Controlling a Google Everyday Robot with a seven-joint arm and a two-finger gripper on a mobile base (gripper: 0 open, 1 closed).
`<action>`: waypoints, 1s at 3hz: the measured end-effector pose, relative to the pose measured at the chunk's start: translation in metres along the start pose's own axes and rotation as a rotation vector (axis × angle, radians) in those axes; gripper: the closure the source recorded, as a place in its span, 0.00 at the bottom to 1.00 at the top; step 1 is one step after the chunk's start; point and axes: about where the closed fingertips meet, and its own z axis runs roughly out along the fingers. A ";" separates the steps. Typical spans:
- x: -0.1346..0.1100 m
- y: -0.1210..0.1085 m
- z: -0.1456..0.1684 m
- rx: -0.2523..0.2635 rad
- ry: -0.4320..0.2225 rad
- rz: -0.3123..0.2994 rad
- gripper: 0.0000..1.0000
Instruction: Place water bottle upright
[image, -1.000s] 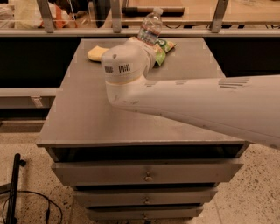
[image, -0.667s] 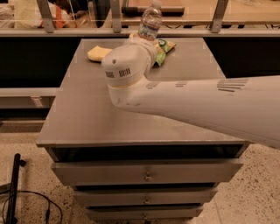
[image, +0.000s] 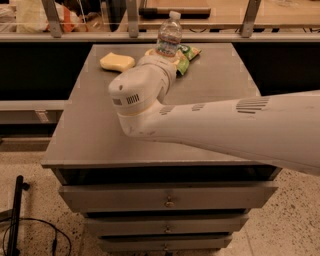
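The water bottle (image: 169, 36) is at the far middle of the table (image: 220, 80). Its white cap points up and its long axis is close to vertical, with perhaps a slight lean to the right. Only the cap, shoulder and label band show. The lower body and base are hidden behind the gripper (image: 162, 56), so it cannot be told whether the base rests on the tabletop or hangs just above it.

The gripper sits directly on the near side of the bottle, at the height of its lower half, and reaches toward it from the near left, past the bend of the wrist. The gripper is clamped on the bottle.

The hidden contact under the base decides the next move. If the base is already flat on the table, what is left is likely a clean release and a straight pull-back toward the near side. Any sideways drift could tip the bottle.

A green snack bag (image: 185, 53) lies just right of the bottle's foot. A yellow sponge (image: 117, 62) lies to its left, a little apart.
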 end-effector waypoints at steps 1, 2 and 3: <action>0.001 0.001 -0.001 0.010 0.061 -0.062 1.00; 0.003 0.005 -0.009 0.023 0.178 -0.160 1.00; 0.001 0.006 -0.018 0.027 0.209 -0.214 1.00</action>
